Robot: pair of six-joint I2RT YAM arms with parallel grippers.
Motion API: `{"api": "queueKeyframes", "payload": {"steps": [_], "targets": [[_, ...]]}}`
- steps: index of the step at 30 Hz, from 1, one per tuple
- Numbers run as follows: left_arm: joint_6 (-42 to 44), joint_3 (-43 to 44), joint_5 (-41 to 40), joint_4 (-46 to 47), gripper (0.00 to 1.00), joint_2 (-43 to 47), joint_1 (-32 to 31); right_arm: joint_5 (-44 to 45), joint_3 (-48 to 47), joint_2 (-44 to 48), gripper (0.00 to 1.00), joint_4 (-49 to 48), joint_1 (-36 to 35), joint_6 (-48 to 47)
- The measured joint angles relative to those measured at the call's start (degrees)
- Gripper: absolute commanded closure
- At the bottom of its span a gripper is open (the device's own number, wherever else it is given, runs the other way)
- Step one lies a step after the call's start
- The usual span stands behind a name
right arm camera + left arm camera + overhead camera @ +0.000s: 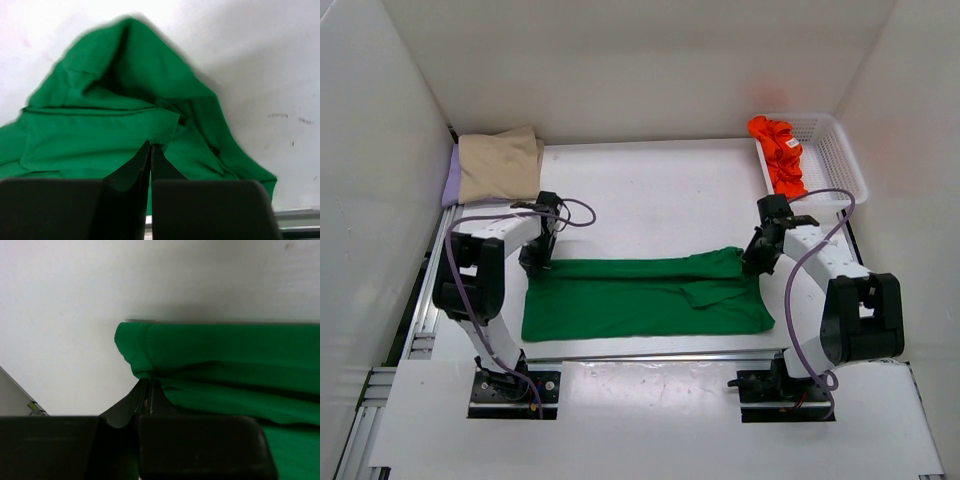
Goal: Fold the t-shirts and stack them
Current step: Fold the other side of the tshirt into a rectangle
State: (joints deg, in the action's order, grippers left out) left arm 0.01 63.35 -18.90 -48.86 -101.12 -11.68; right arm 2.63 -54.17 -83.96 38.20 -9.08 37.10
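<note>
Left pincer (149,382) and right pincer (150,145) are both clamped on the far edge of the green t-shirt (640,300). It lies part-folded on the surface (650,190), nearer me than the basket (850,170). I judge 2 done: beige shirt (500,165) on lilac shirt (450,178). The orange shirt (780,155) waits in the basket.

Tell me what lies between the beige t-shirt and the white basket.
Nothing: the top view shows bare white table between beige t-shirt and basket.
</note>
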Motion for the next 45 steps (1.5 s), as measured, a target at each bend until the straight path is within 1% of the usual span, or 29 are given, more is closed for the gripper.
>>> {"api": "queueKeyframes", "payload": {"steps": [5, 8, 9, 11, 12, 14, 16, 23, 27, 29, 31, 34, 37, 40, 45], "targets": [[0.0, -2.8, -0.2, 0.0, 0.9, 3.2, 0.0, -0.2, 3.5, 1.9, 1.0, 0.0, 0.0, 0.1], [0.0, -3.3, -0.2, 0.1, 0.9, 3.7, 0.0, -0.3, 4.0, 2.0, 1.0, -0.2, 0.0, 0.1], [0.0, -3.5, -0.2, 0.2, 0.88, 3.7, 0.0, -0.3, 4.2, 2.0, 1.0, -0.3, 0.0, 0.1], [0.0, -3.7, -0.3, 0.0, 0.84, 3.7, 0.0, -0.3, 4.3, 2.0, 1.0, -0.4, 0.0, 0.1], [0.0, -3.7, -0.3, -0.2, 0.77, 3.7, 0.0, -0.3, 4.3, 2.0, 1.0, -0.5, 0.0, 0.1], [0.1, -3.7, -0.3, -0.4, 0.7, 4.2, 0.0, -0.3, 4.3, 2.0, 1.0, -0.7, 0.0, 0.1], [0.1, -3.6, -0.6, -1.2, 0.66, 5.1, -0.1, -0.2, 4.3, 2.0, 1.0, -0.7, 0.0, 0.1], [0.0, -3.4, 1.2, -9.3, 0.66, 10.4, -0.1, -0.3, 5.0, 2.1, 1.0, -0.9, 0.0, 0.3], [0.0, -2.8, 2.3, -13.2, 0.66, 10.7, -0.1, -0.3, 5.7, 2.1, 1.0, -1.0, 0.0, 0.5], [0.0, 0.5, 3.6, -14.6, 0.65, 8.9, -0.2, -0.3, 5.9, 2.1, 1.0, -1.1, 0.0, 0.5], [0.0, 5.4, 4.7, -13.8, 0.65, 6.8, -0.7, -0.5, 6.0, 2.1, 1.0, -1.1, 0.0, 0.5], [0.0, 10.7, 5.4, -9.5, 0.65, 4.3, -3.6, -0.5, 6.0, 2.1, 1.0, -1.1, 0.0, 0.5], [0.0, 12.0, 6.4, -7.3, 0.65, 2.0, -8.2, -0.5, 6.2, 2.1, 1.0, -1.2, 0.0, 0.7], [0.0, 11.0, 7.1, -6.1, 0.65, -1.4, -13.2, -0.5, 6.4, 2.1, 1.0, -1.2, 0.0, 1.0], [0.0, 6.2, 7.2, -4.5, 0.65, -5.8, -19.6, -0.5, 7.0, 2.1, 1.0, -1.6, 0.0, 1.3]]}}
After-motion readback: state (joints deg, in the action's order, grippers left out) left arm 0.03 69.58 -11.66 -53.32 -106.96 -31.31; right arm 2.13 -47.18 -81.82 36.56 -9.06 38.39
